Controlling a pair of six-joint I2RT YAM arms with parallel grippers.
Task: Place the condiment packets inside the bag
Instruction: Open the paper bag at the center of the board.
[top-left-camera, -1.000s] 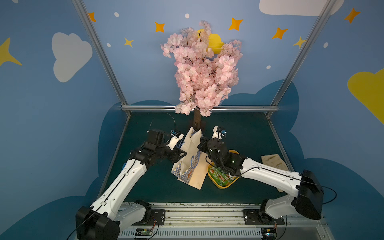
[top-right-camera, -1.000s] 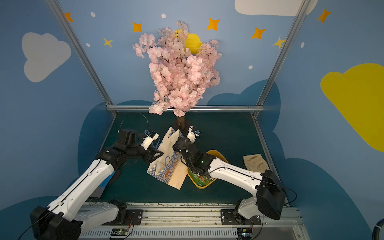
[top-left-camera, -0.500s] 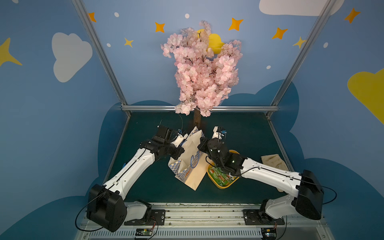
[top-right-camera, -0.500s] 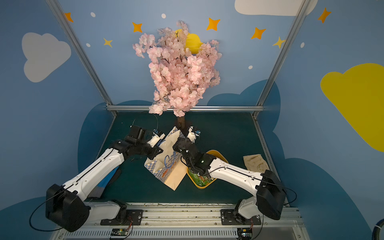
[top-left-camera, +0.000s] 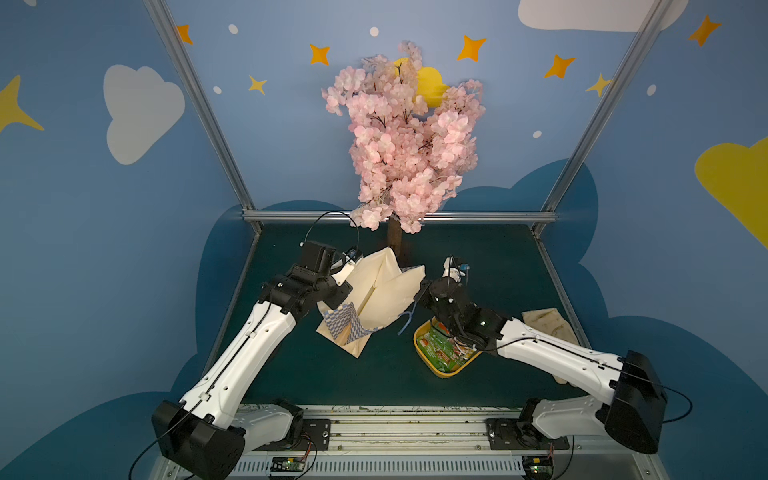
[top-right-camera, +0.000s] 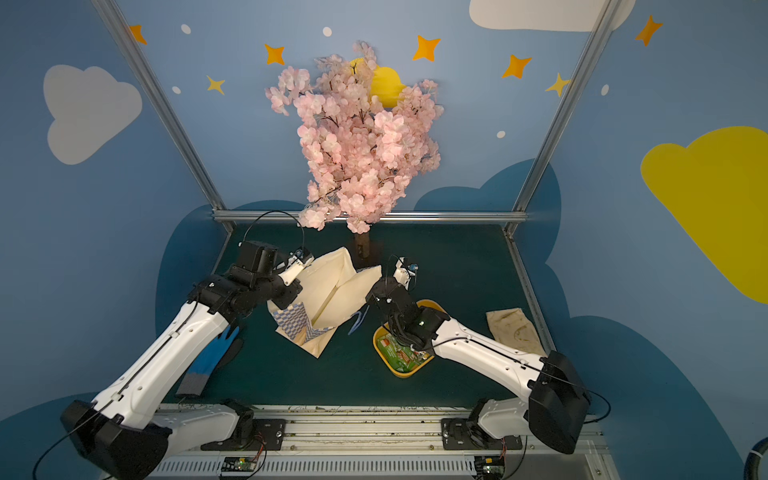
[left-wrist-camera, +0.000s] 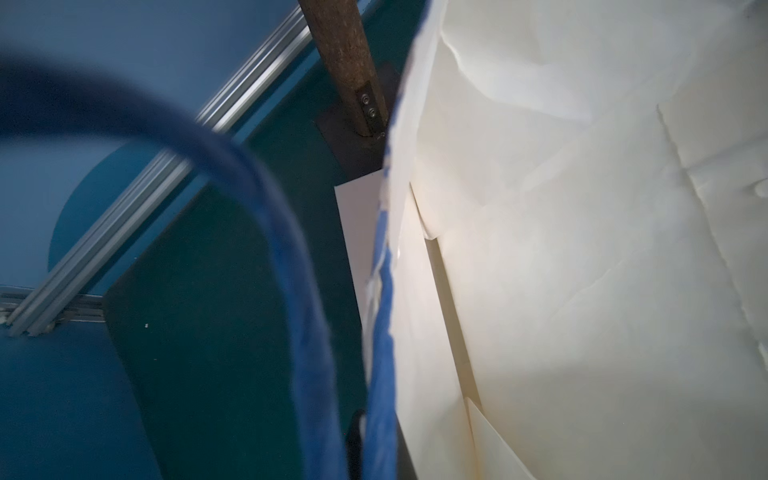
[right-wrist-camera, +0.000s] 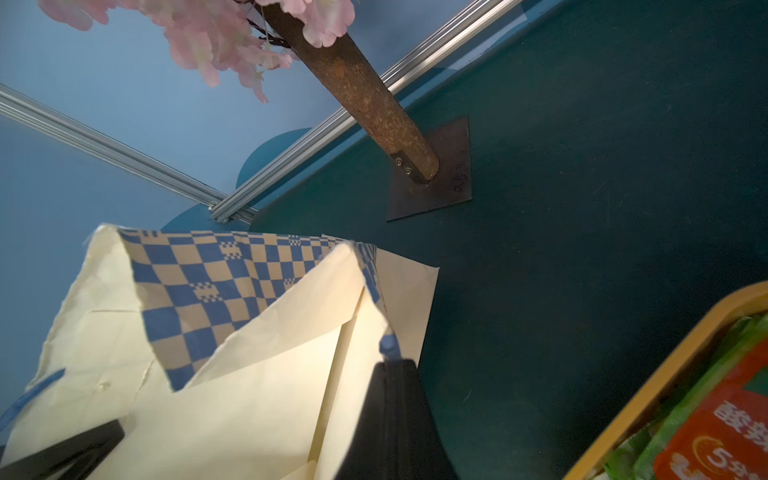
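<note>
Bag (top-left-camera: 386, 286) sits mouth-open on the dark green tabletop (top-left-camera: 490, 266), between the arms. Left gripper (top-left-camera: 353, 266) is clamped on one rim beside the blue cord handle (left-wrist-camera: 291, 249). Right gripper (top-left-camera: 420, 289) is clamped on the opposite rim. Condiment packets (top-left-camera: 442, 353) are piled in the yellow tray (top-left-camera: 417, 345), near the bag. Judgement: the sachets are light, limp and slick, so pinch a sealed edge. The paper walls crease easily.

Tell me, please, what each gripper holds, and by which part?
The bag, by its open rim: left gripper on one side, right gripper opposite.
</note>
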